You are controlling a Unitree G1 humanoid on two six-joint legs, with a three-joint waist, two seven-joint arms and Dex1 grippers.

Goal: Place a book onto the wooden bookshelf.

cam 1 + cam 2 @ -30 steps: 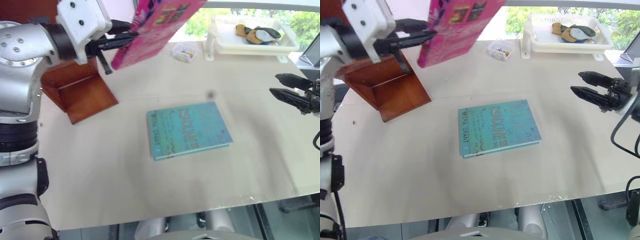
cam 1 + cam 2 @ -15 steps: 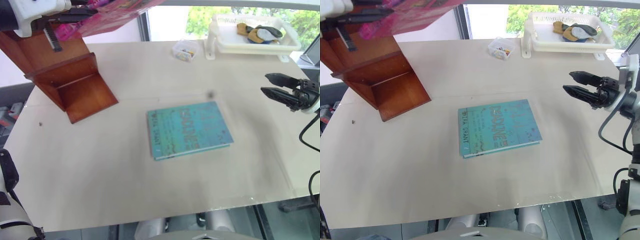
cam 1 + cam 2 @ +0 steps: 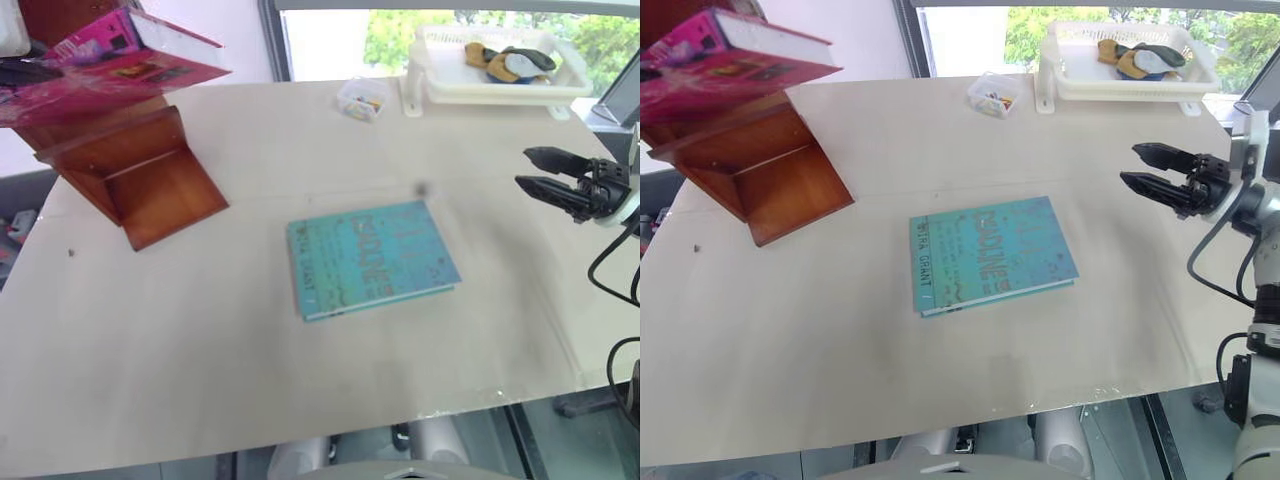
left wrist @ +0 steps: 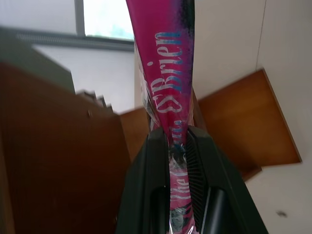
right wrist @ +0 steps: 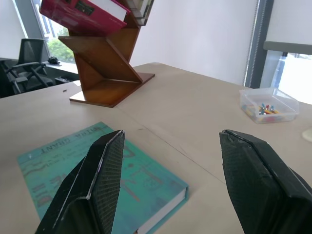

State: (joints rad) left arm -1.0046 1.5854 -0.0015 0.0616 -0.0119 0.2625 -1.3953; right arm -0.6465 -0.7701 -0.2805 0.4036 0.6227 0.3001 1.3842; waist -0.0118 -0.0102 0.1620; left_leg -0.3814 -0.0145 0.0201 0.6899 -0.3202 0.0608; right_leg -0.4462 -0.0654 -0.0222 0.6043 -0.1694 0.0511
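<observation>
Smooth beige tabletop (image 3: 840,340). Flat teal book (image 3: 990,253) lies mid-tabletop, glossy cover, white page edge. Right hand (image 3: 1152,180) hovers above the tabletop's right side, ribbed black fingers (image 5: 100,180) apart, holding nothing. Left hand (image 4: 176,141) clamped on the spine end of the book (image 3: 110,65): thick, bright pink, white page block, tilted and held in the air over the bookshelf (image 3: 140,170), polished reddish-brown wood with slanted panels, at the far left. Far edge: small clear plastic box (image 3: 990,95) of coloured bits, white slotted plastic tray (image 3: 1120,80) holding cloth-like items.
</observation>
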